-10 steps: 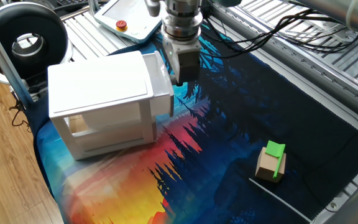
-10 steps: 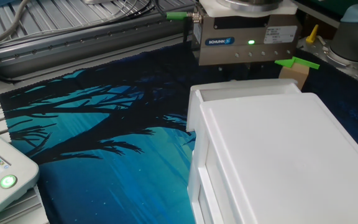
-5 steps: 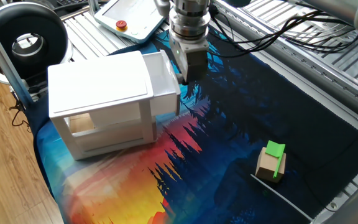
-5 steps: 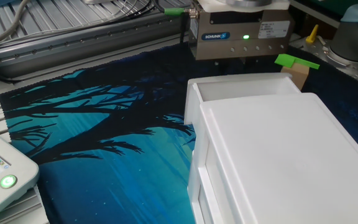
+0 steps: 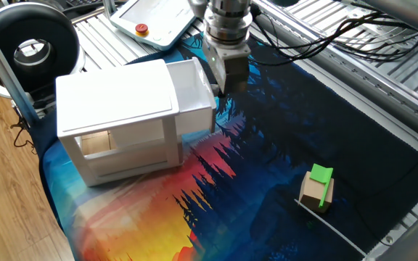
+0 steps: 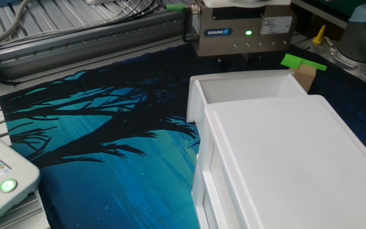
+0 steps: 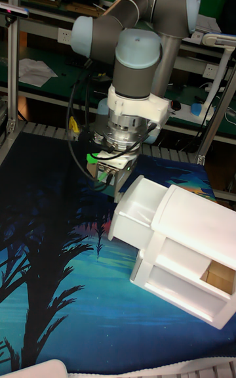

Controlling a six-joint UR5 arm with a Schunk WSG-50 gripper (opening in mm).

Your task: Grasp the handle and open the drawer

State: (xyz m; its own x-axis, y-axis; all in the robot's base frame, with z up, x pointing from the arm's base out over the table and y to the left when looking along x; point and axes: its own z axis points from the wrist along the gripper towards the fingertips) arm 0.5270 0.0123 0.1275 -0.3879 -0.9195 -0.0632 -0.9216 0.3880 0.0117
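Observation:
The white cabinet (image 5: 115,109) lies at the left of the printed mat. Its upper drawer (image 5: 194,90) sticks part-way out toward the arm, and its open tray (image 6: 243,89) looks bare inside. My gripper (image 5: 218,88) points down against the drawer's front panel, fingers closed around the spot where the handle sits. The handle itself is hidden behind the fingers in every view. In the tall fixed view the gripper (image 7: 120,184) presses on the front of the drawer (image 7: 134,210). In the other fixed view only the gripper (image 6: 237,62) housing shows above the drawer's far rim.
A tan block with a green top (image 5: 318,187) stands on the mat at the right. A teach pendant (image 5: 147,22) lies behind the cabinet, and a black round device (image 5: 31,43) sits at the far left. Cables run behind the arm. The cabinet's side opening (image 5: 96,143) shows something tan inside.
The gripper has moved away from the cabinet, to the right in one fixed view, and the drawer has slid further out with it.

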